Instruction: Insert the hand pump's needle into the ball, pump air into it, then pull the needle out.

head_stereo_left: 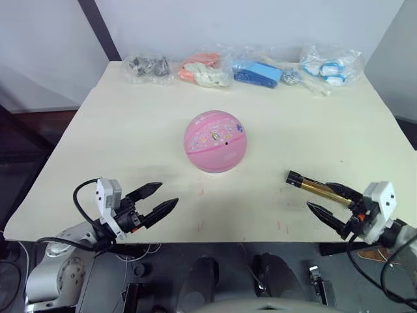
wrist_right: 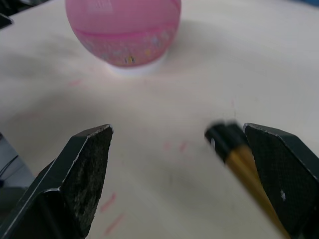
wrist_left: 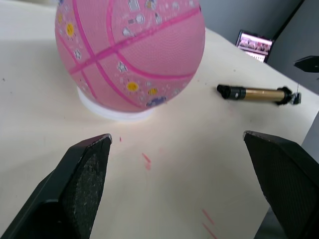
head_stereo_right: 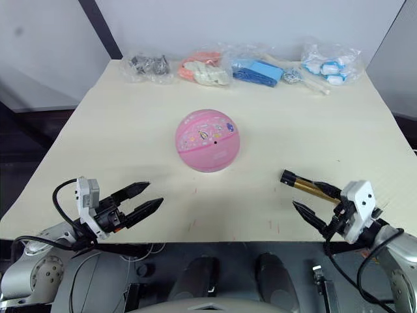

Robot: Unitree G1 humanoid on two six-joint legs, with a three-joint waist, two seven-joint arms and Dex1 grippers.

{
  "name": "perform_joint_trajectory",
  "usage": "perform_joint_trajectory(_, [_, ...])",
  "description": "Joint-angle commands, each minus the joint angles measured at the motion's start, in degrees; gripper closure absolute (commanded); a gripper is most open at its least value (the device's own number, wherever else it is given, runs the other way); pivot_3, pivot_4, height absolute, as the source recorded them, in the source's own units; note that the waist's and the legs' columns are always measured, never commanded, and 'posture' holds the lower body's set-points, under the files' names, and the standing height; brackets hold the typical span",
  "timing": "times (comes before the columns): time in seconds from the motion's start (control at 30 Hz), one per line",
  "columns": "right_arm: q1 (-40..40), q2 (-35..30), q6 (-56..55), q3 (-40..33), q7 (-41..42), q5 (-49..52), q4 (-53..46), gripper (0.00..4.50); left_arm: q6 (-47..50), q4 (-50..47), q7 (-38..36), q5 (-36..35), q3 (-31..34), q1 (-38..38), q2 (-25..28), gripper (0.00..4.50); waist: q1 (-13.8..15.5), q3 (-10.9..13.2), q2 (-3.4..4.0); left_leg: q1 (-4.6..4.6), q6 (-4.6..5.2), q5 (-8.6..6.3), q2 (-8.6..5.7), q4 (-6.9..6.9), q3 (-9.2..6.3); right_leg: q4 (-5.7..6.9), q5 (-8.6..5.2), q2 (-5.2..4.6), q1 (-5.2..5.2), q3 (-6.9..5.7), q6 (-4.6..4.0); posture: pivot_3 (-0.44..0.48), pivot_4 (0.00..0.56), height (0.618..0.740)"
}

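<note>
The left gripper [head_stereo_left: 158,199], a pair of black tapered fingers on a white-capped wrist, hovers over the near left edge of the cream rectangular table [head_stereo_left: 117,130]. Its fingers are spread apart and hold nothing. They point toward the table's middle.

The right gripper [head_stereo_left: 329,202], of the same build, hovers over the near right edge of the table. Its fingers are likewise spread, with nothing clamped between them. In the right wrist view, one finger [wrist_right: 286,172] stands just beside and partly in front of the barrel of the hand pump [wrist_right: 239,154]; whether finger and barrel touch cannot be told.

The hand pump, a slim shiny gold-bronze cylinder with black end caps, lies flat on the table near its right front corner. Its far black cap points toward the table's middle; its near end passes under the right gripper. The hose and needle cannot be made out.

The pink round rubber ball [head_stereo_left: 215,141], marked with darker pink seams and small colourful prints, rests at the table's centre on a low white ring [wrist_left: 112,110]. A black valve dot [head_stereo_left: 226,143] faces upward and toward the robot. The ball stands well apart from both grippers and from the pump.

Four clear plastic bags [head_stereo_left: 241,66] of assorted small items lie in a row along the far edge.
</note>
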Motion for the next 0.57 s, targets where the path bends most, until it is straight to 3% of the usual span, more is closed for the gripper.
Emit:
perform_joint_trajectory(0.03, [5.12, 0.93, -6.13, -3.53, 1.38, -1.01, 2.4, 0.1, -2.78, 1.96, -0.42, 2.09, 1.0, 2.02, 0.36, 0.0, 0.05, -0.03, 0.0, 0.03, 0.0, 0.0, 0.01, 0.0, 0.0, 0.0, -0.01, 0.01, 0.02, 0.0, 0.0, 0.0, 0.15, 0.74])
perform_joint_trajectory(0.57, [10.57, 3.18, -15.1, -4.89, 0.39, -1.3, 9.16, 0.1, -6.48, 5.82, -1.71, 3.74, 1.08, 4.58, 0.55, 0.0, 0.06, -0.03, -0.01, -0.02, -0.01, -0.01, 0.16, -0.07, 0.17, -0.08, -0.01, -0.02, -0.08, 0.12, 0.0, 0.0, 0.15, 0.74])
